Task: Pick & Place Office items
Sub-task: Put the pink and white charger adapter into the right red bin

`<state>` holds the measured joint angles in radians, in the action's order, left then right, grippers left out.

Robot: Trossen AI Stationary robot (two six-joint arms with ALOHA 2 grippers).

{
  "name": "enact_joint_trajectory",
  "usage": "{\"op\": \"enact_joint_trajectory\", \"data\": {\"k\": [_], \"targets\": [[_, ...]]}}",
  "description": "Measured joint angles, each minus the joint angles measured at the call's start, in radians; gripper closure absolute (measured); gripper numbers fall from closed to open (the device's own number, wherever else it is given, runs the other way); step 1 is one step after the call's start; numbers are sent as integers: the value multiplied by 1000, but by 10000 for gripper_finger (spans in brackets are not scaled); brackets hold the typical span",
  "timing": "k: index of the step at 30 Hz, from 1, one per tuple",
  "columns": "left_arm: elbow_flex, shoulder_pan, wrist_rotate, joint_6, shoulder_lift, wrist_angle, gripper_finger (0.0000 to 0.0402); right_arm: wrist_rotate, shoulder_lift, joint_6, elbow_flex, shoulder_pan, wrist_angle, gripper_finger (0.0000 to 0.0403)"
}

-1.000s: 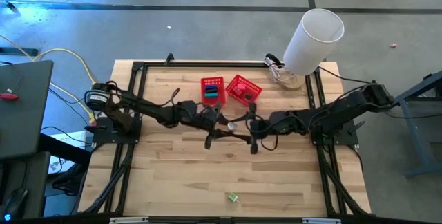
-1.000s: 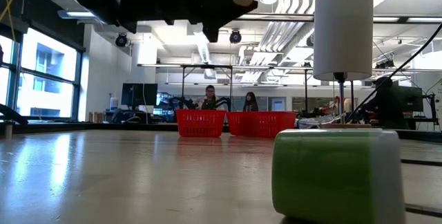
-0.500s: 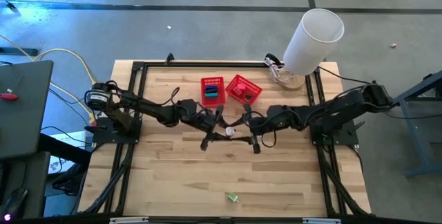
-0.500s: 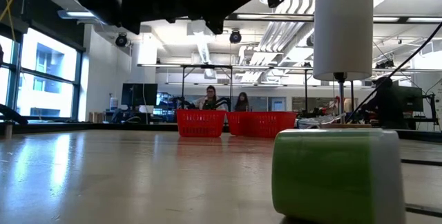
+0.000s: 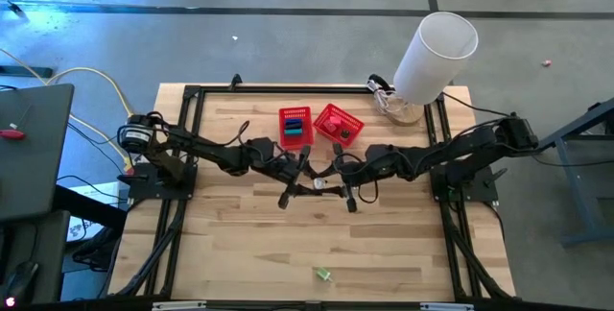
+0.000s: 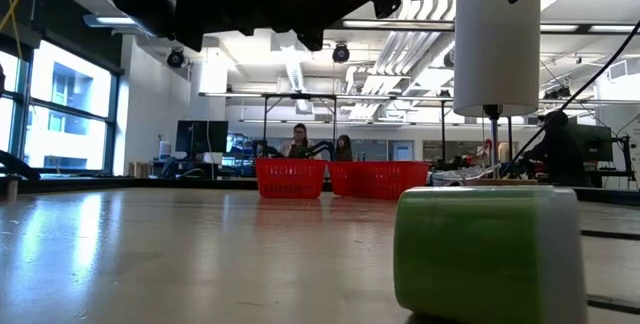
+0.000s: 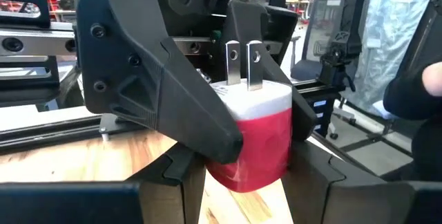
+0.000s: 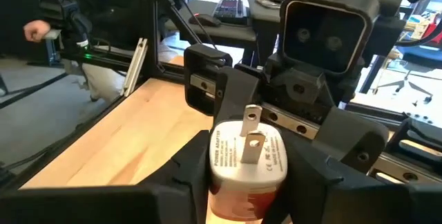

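Note:
A red-and-white plug adapter, white at its two-pronged end and red at the other, hangs in the air over the table's middle between my two grippers. My left gripper comes from the left and my right gripper from the right; both are shut on the adapter. A small green item lies on the table near the near edge and looms large in the low view. My left gripper pinches the adapter's red end between its two fingers, coming level from the table's left. The adapter is lifted clear, prongs pointing up. My right gripper pinches the adapter's body below the white pronged face between its two fingers, coming level from the table's right. In the left wrist view its fingers lie along both sides of the red part.
Two red mesh baskets stand side by side toward the far edge, each with small items inside. A big white cylinder stands at the far right corner. Bare wood lies between the grippers and the green item. People sit in the room behind.
My right gripper has moved toward the table's left, closing the gap to my left gripper. The adapter has shifted a little toward the near edge and now sits between both grippers.

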<state>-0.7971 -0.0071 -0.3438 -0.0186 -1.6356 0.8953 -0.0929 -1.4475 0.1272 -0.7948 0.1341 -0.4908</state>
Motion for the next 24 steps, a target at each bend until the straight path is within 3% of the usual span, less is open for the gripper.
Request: {"op": "enact_joint_trajectory", "data": {"k": [4, 12, 20, 24], "targets": [[0, 0, 2, -16, 0, 0, 257, 0, 0, 2, 0, 0, 0, 278], [0, 1, 14, -32, 0, 1, 163, 8, -1, 11, 0, 0, 6, 278], [0, 1, 13, 0, -1, -2, 152, 17, -1, 11, -1, 1, 24, 278], [0, 6, 30, 11, -2, -13, 151, 79, 2, 8, -1, 9, 45, 278]]}}
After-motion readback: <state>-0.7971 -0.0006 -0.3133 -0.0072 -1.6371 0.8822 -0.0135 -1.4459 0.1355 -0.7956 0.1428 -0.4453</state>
